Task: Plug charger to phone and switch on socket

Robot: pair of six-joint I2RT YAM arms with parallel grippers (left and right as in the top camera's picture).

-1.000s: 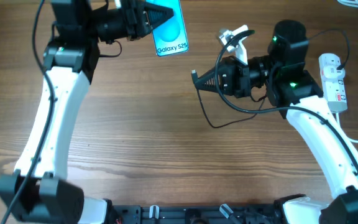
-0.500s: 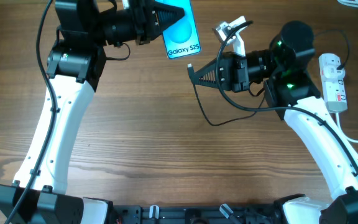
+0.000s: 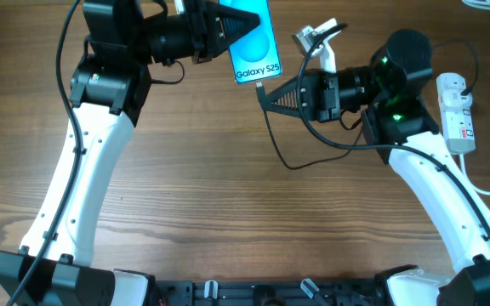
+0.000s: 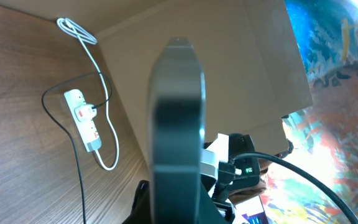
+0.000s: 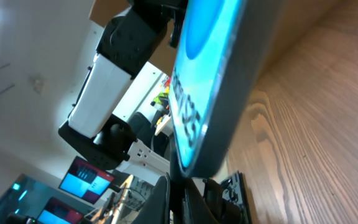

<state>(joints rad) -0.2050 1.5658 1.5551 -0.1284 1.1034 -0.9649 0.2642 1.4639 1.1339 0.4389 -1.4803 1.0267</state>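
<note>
Phone [image 3: 258,53]: clamped by left pincer [image 3: 247,21], near far tabletop [image 3: 194,187] edge.
Charger [image 3: 291,168]: connector pinched by right pincer [image 3: 266,93], beside phone.
Socket [image 3: 456,110]: right tabletop edge.

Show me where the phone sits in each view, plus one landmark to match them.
Overhead: the phone at top centre, cyan screen up.
Left wrist: the phone edge-on, a blurred grey slab down the middle.
Right wrist: the phone fills upper centre, screen slanted, close up.
Shared landmark: the wooden table, in all three.
</note>
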